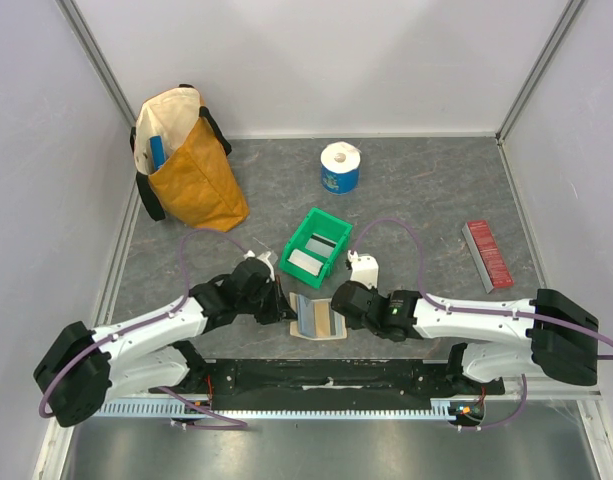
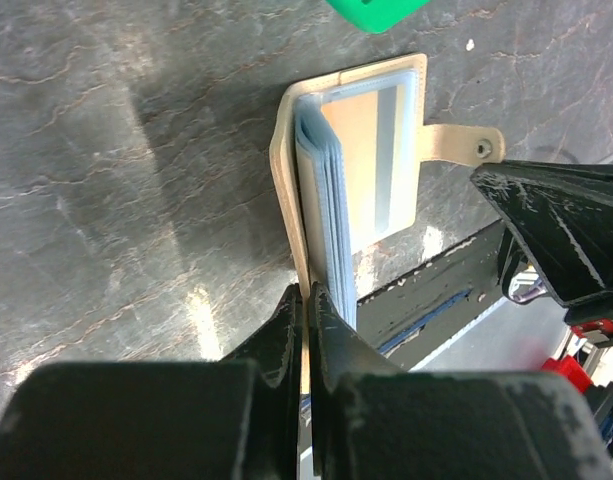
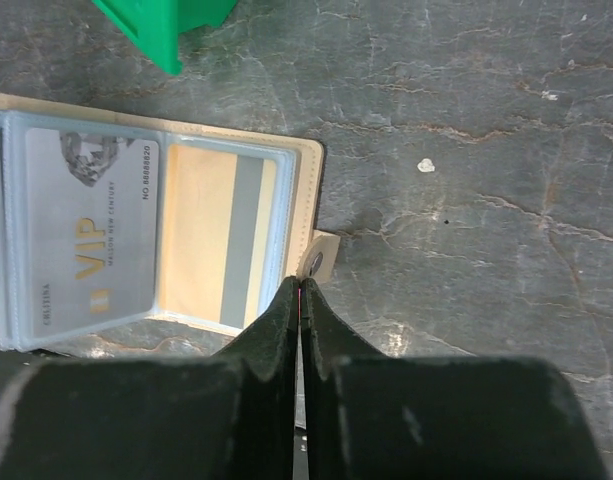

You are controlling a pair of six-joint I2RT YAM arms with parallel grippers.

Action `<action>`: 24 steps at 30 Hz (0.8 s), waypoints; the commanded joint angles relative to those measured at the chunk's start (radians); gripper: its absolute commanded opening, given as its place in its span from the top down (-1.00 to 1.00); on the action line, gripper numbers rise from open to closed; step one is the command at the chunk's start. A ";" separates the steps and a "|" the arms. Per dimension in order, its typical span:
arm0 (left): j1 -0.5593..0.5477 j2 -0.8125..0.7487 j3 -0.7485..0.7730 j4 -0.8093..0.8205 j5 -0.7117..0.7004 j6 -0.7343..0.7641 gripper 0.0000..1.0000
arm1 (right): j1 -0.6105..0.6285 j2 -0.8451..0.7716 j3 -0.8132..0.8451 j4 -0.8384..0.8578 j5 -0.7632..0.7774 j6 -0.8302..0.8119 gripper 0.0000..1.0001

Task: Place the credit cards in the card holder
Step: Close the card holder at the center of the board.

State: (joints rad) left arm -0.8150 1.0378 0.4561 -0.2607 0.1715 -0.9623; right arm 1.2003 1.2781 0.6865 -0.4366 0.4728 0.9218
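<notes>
The work surface (image 1: 426, 200) was covered in a dark grey finish veined like marble. It was enclosed by plain white panels: a back wall (image 1: 316, 60) at 12 o'clock, a side wall (image 1: 36, 200) at 9 o'clock and a second side wall (image 1: 586, 200) at 3 o'clock. Aluminium posts (image 1: 96, 60) were set in the corners at 11 and 1 o'clock. A slotted metal rail (image 1: 286, 410) was run along the edge at 6 o'clock, with brushed sheet metal (image 1: 326, 450) beyond it. Soft, even light was cast, and pale glare (image 2: 201, 310) was thrown on the surface.

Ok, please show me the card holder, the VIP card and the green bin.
card holder (image 3: 306, 195): right wrist view, tan right edge.
VIP card (image 3: 81, 235): right wrist view, its middle.
green bin (image 1: 332, 220): top external view, far rim.
</notes>
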 commanded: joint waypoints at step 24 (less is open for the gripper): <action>-0.182 0.301 0.334 -0.014 0.063 0.089 0.43 | -0.005 -0.115 -0.130 0.128 0.007 0.032 1.00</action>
State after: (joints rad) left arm -0.9657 1.2991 0.7177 -0.2939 0.2379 -0.9024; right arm 1.1976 1.2091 0.5724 -0.3286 0.4606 0.9310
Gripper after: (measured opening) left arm 0.273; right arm 0.007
